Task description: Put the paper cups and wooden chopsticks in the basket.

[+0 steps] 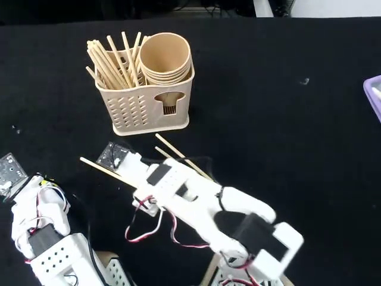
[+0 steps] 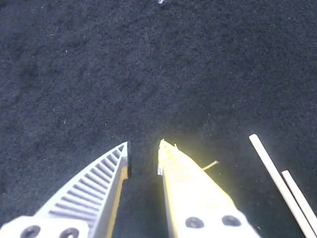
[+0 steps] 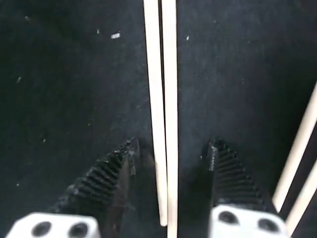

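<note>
A beige slotted basket [image 1: 149,110] stands at the back left, holding a stack of paper cups [image 1: 165,56] and several wooden chopsticks [image 1: 113,62]. Two loose chopsticks [image 1: 104,170] lie side by side on the black cloth in front of it. My right gripper [image 3: 171,146] is open low over this pair [image 3: 161,74], one finger on each side. A second loose pair [image 1: 184,158] [image 3: 297,158] lies just beyond the right arm. My left gripper [image 2: 142,145] hovers over bare cloth at the near left, slightly open with nothing in it; chopstick ends [image 2: 277,178] lie beside it.
A purple container [image 1: 374,95] pokes in at the right edge. The black cloth [image 1: 286,119] covers the whole table, with free room on the right half. The left arm's base [image 1: 41,238] sits at the near left corner.
</note>
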